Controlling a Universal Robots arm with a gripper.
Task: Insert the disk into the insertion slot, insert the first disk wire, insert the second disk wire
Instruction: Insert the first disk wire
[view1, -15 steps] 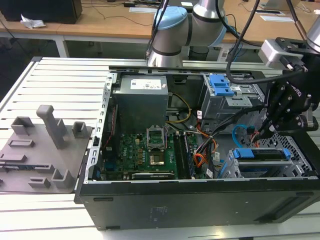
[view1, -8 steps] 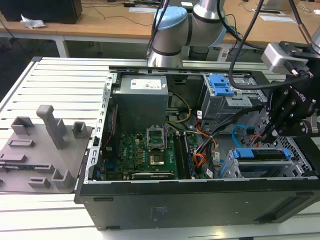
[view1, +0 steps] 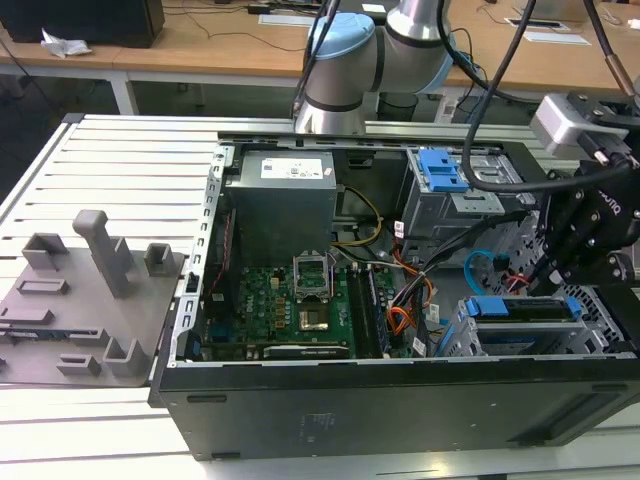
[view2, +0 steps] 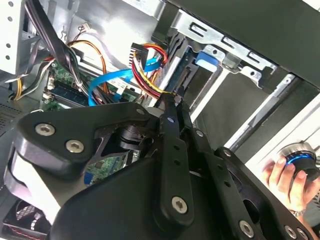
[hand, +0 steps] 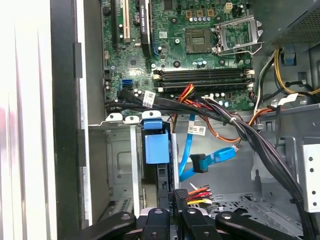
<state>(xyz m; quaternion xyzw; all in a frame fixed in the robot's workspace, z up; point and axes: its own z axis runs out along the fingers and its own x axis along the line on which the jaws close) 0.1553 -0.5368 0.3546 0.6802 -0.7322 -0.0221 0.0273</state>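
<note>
An open desktop computer case (view1: 350, 410) lies on its side on a slatted table (view1: 120, 170). A robot arm (view1: 345, 70) extends over it toward the drive bays at the exterior view's right. The disk (view1: 520, 306), framed by its bright blue carrier, sits inside the insertion slot (view1: 462, 340), a light-grey perforated metal cage at the case's near corner on that side.

In the first wrist view the disk is seen edge-on, with its blue carrier tab standing between the cage walls. The gripper (hand: 177, 197) is just beside the disk's cabled end. Its jaws are pressed together, pinching the plug of the first disk wire (hand: 200, 194), a bundle of orange, red and yellow strands. The plug is held close against the disk's edge, and I cannot tell whether it is seated.

The second disk wire (hand: 216, 155), a flat light-blue cable, loops near the gripper but apart from it. Its dark plug (hand: 200, 163) is not joined to the disk. The green motherboard (hand: 200, 50) lies beyond.

In the second wrist view a person's hand (view2: 287, 180) rests on a round knob (view2: 300, 159) outside the case.
</note>
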